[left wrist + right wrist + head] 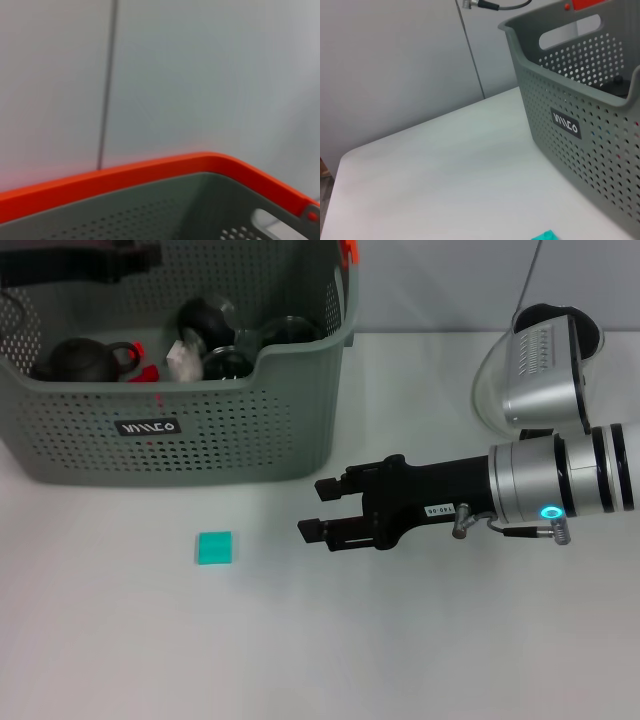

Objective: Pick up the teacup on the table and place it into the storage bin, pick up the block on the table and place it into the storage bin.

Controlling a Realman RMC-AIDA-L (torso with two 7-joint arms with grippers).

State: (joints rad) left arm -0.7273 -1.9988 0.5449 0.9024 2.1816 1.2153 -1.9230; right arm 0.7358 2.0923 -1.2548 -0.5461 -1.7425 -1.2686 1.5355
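Hovering my right gripper (pixel 312 508), jaws apart and empty, beside the teal block (pixel 214 547) before the storage bin (pixel 200 430); left gripper's state unclear.

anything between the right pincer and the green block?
Nothing: head view shows only bare white table between the open right pincer and the green block.

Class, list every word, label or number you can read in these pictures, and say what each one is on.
"VINCO", roughly; stylised white letters on a black label on the storage bin.
White sticker on the right gripper: print too small to read.
Nothing else readable.
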